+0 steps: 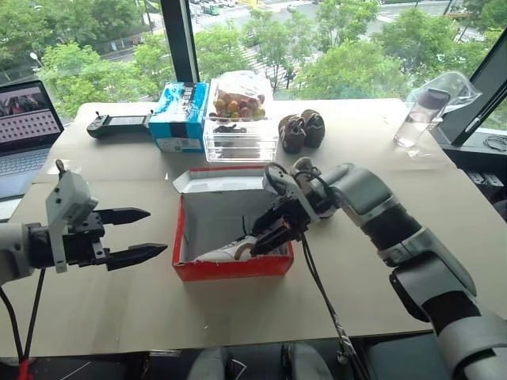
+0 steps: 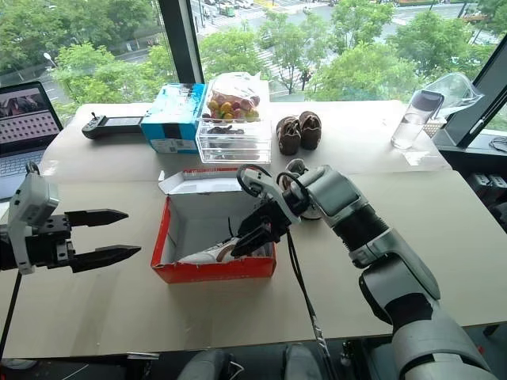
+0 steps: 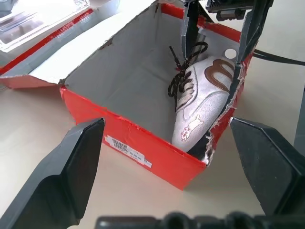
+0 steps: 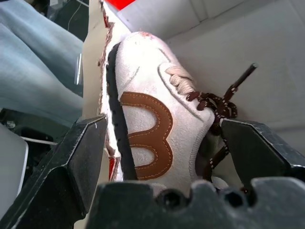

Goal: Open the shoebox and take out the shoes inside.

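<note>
One white sneaker [image 1: 230, 251] is lying inside the open red shoebox [image 1: 234, 269] mid-table; the right gripper [image 1: 265, 236] is reaching in, jaws apart around it, one finger outside the box wall. Judging by that, it should be shifting inward before closing; the left gripper [image 1: 136, 233] is hovering open beside the box; the sticker's print is too small to read.

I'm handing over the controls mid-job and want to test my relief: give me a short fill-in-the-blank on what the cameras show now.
1. The lid of the red shoebox is ____.
2. The white sneaker lies ____ the shoebox.
3. The right claw, with one finger at each side of the sneaker, has its fingers ____.
4. The left claw hangs open over the table, on the robot's ____ side of the shoebox.

Missing words: open; inside; open; left
</note>
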